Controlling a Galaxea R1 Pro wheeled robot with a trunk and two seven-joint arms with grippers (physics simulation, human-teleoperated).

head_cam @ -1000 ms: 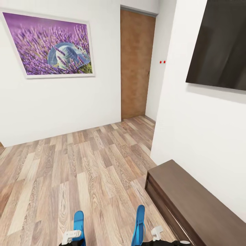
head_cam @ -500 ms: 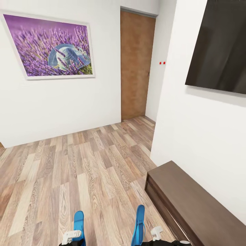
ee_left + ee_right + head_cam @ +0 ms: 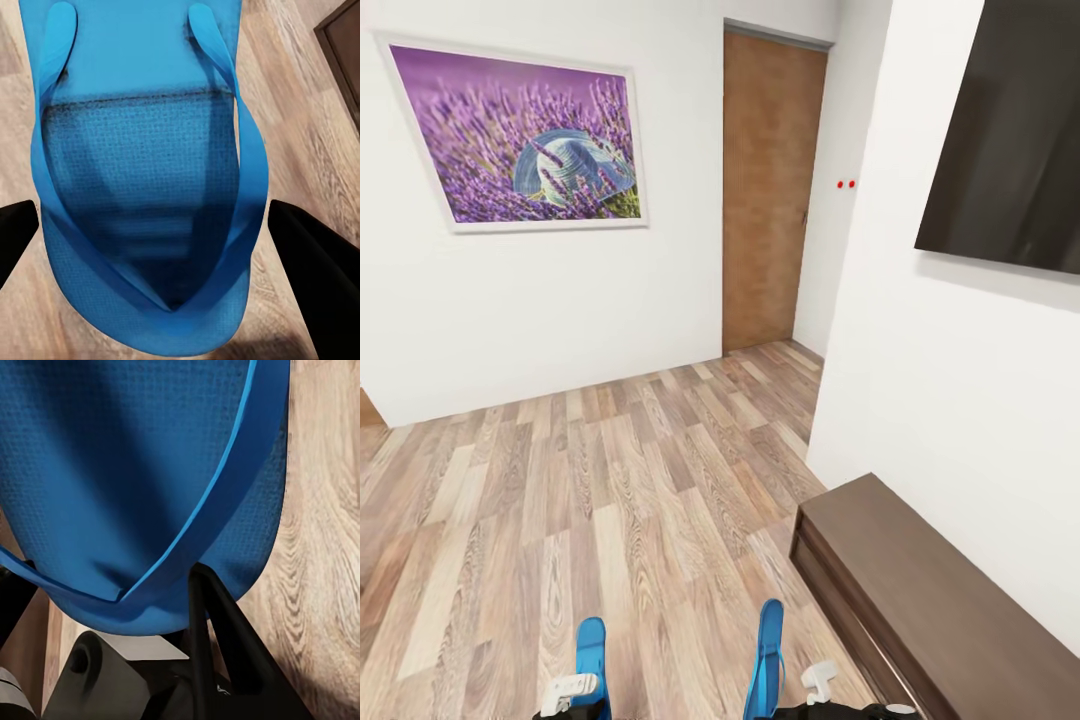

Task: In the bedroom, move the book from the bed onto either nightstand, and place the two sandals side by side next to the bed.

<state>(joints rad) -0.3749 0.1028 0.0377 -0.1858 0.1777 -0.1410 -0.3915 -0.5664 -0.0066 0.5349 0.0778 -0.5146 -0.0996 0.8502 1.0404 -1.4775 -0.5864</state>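
Sandals (image 3: 591, 645) (heels cut off) in tools

My left gripper (image 3: 568, 688) has a white blocky housing. My right gripper (image 3: 819, 682) matches it, and its fingers (image 3: 225, 637) are matte black.

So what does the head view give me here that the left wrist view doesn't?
Head view alone: the lavender picture, the door, the dark wall screen, both sandals side by side low in frame, and the top of the long cabinet.
Left wrist view alone: one sandal's straps and textured footbed close up, with dark fingers at either side.
Both: the left arm's sandal, the plank floor, and a bit of the cabinet.
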